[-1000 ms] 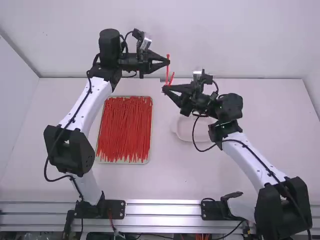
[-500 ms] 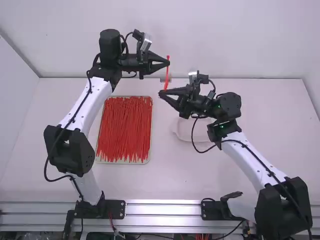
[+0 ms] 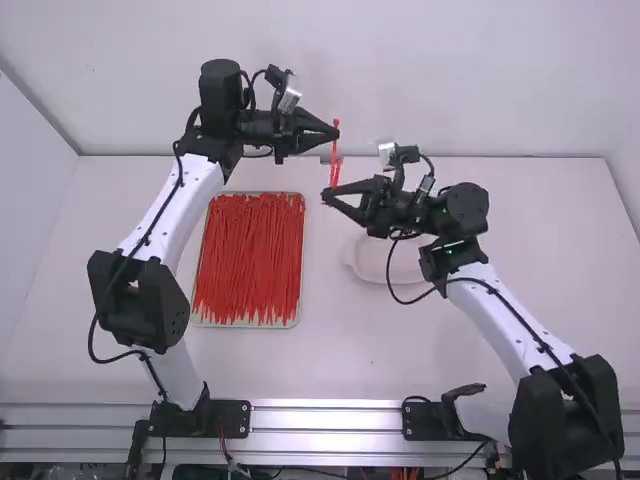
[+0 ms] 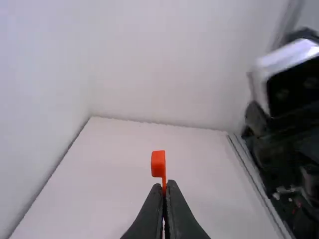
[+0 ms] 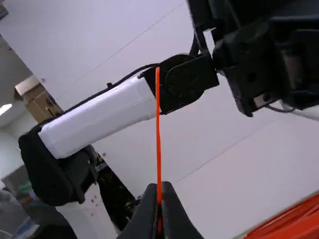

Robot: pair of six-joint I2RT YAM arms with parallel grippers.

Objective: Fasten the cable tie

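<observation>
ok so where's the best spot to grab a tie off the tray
Probably a tip at the near edge of the pile, coming straight down from above with the jaws across the strap. The ties lie flat, packed side by side, running near to far, so a middle is hard to single out; at that edge the ends look slightly fanned apart.

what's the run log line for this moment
left hand: shut on cable tie | right hand: shut on same tie | tie: bent round, not fastened

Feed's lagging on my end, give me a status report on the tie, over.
Left end effector shut on tie just below head. Right end effector shut on its other end. Tie bent round, midair, not yet fastened. Nothing in the way.
</observation>
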